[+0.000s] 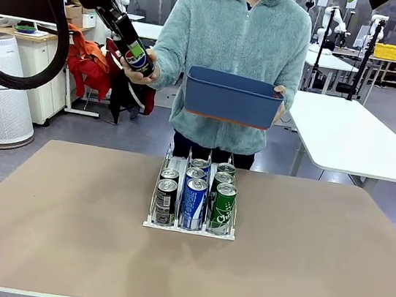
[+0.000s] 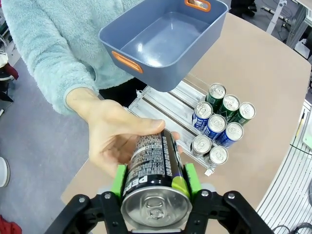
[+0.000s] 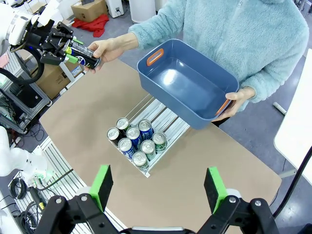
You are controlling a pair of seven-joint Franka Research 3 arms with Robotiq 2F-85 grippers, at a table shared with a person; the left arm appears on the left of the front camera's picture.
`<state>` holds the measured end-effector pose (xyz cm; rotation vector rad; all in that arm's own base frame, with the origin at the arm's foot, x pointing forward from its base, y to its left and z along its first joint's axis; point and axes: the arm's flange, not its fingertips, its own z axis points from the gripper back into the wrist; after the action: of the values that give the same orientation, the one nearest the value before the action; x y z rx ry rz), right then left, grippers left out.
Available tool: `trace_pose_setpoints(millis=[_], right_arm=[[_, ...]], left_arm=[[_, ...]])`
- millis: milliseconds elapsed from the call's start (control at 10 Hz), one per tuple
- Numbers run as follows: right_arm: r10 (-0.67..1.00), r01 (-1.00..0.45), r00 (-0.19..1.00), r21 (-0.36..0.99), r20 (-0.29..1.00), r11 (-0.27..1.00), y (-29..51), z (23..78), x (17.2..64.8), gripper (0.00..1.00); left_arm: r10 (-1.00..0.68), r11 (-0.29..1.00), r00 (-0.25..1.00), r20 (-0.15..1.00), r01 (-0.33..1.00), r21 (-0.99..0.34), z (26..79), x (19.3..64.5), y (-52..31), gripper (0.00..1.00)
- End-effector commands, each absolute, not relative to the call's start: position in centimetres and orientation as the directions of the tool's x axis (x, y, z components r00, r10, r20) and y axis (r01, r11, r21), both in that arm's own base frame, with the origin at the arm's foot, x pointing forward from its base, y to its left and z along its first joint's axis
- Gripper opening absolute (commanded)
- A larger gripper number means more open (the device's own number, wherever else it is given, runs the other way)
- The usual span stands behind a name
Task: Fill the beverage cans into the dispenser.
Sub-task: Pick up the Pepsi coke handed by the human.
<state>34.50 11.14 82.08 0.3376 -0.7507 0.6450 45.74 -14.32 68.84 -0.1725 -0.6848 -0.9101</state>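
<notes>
in the air: the black pepsi can (image 1: 133, 48) hangs over the far left edge of the table (image 1: 61, 233), well above it and well apart from the dispenser, caught between robot and person.
can grip: the left gripper (image 2: 155, 179) is clamped on the can's top end, green pads pressed to both sides just under the silver lid, so the can points away from the wrist.
person's hand: the person's hand (image 2: 114, 134) cups the can's lower half from beneath, fingers curled loosely round it rather than squeezing; whether it is giving or only steadying cannot be told.
why so: this looks like a handover, the can held out sideways so the gripper can take one end while the palm bears the other.
dispenser: the white rack (image 1: 194, 194) sits mid-table, its three lanes running away from the robot.
cans in place: eight cans (image 3: 136, 143) crowd the rack's near end, two black in the left lane, three blue-and-white in the middle, three green in the right; they touch one another, likely because the lanes feed cans forward.
room left: the far stretch of each lane is bare, the left lane being the probable home for the black can.
tub: the person's other hand holds the blue tub (image 3: 187, 83) tilted above the rack's far end; it is empty inside.
right gripper: the right gripper (image 3: 158, 187) hovers high over the near table edge, jaws spread wide, nothing between them.
</notes>
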Motion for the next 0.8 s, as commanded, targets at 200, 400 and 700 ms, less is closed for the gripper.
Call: trace_pose_setpoints(millis=[200, 400, 700], right_arm=[[0.416, -0.648, 0.551, 0.057, 0.723, 0.759, 11.18, 82.03, 34.49, 1.0], [0.416, -0.648, 0.551, 0.057, 0.723, 0.759, 11.18, 82.03, 34.49, 1.0], [0.416, -0.648, 0.551, 0.057, 0.723, 0.759, 11.18, 82.03, 34.49, 1.0]], left_arm=[[-0.669, 0.616, 0.42, 0.613, 0.775, 0.142, 68.84, 45.74, -14.32, 0.39], [-0.669, 0.616, 0.42, 0.613, 0.775, 0.142, 68.84, 45.74, -14.32, 0.39], [-0.669, 0.616, 0.42, 0.613, 0.775, 0.142, 68.84, 45.74, -14.32, 0.39]])
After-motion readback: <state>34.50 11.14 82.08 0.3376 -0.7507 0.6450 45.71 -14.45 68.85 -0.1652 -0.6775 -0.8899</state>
